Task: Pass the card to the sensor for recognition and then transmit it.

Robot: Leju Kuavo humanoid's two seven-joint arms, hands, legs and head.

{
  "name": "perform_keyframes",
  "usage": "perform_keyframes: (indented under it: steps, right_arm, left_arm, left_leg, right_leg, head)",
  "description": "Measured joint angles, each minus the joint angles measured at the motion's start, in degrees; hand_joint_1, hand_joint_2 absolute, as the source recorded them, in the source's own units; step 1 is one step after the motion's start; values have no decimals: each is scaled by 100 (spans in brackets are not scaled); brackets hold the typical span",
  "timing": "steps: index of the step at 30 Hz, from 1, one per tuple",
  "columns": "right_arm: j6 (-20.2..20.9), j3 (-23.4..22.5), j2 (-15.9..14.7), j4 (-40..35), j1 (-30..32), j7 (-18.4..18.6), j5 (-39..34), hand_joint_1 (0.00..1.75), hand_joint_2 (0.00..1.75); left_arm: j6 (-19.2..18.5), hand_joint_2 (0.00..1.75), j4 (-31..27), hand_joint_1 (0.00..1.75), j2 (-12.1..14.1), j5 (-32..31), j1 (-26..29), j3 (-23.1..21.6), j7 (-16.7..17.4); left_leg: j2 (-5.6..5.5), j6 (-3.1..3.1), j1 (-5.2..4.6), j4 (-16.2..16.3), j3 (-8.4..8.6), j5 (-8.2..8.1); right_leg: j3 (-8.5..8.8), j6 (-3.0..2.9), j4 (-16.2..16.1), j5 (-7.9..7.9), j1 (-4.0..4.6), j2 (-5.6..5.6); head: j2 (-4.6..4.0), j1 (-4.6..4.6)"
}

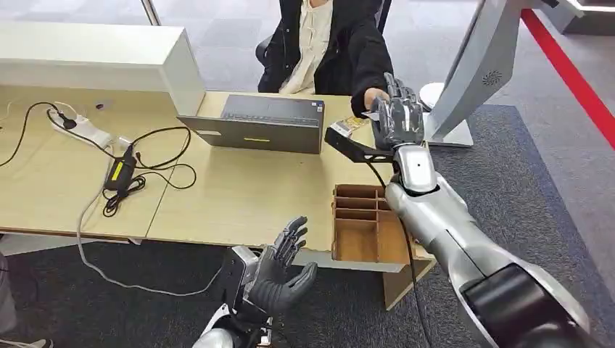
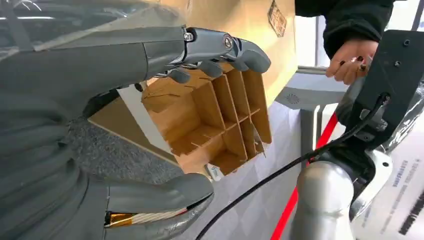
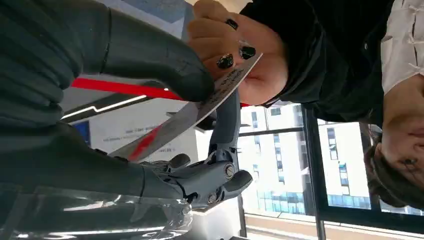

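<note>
At the desk's [image 1: 217,203] far right corner, the right hand [image 1: 397,116] pinches the card [image 3: 200,107] as a person's hand [image 3: 240,50] grips its other end; the left hand [image 1: 279,272] is held spread above the near edge.

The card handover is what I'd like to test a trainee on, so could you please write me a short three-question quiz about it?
1. True or false: the right hand pinches the card while a person's hand also grips it.
2. Multiple choice: where is the left hand? A) inside the cardboard divider box; B) above the near table edge, holding nothing, fingers apart; C) on the laptop.
3. Fill in: the card's far end sits between the person's ____.

Key
1. True.
2. B.
3. Fingers; the right wrist view shows them closed on it.
</note>
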Motion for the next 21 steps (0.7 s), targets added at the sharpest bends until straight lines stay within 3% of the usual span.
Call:
perform_keyframes:
  steps: [21]
  right_arm:
    - [-179, 109, 223, 358, -83, -441, -516, 175, 175]
  left_arm:
    - [-7, 175, -48, 0, 7, -44, 141, -63, 26]
  left_leg:
    - [0, 0, 0, 0, 0, 0]
  right_leg:
    - [0, 0, 0, 0, 0, 0]
  head:
    - [0, 0]
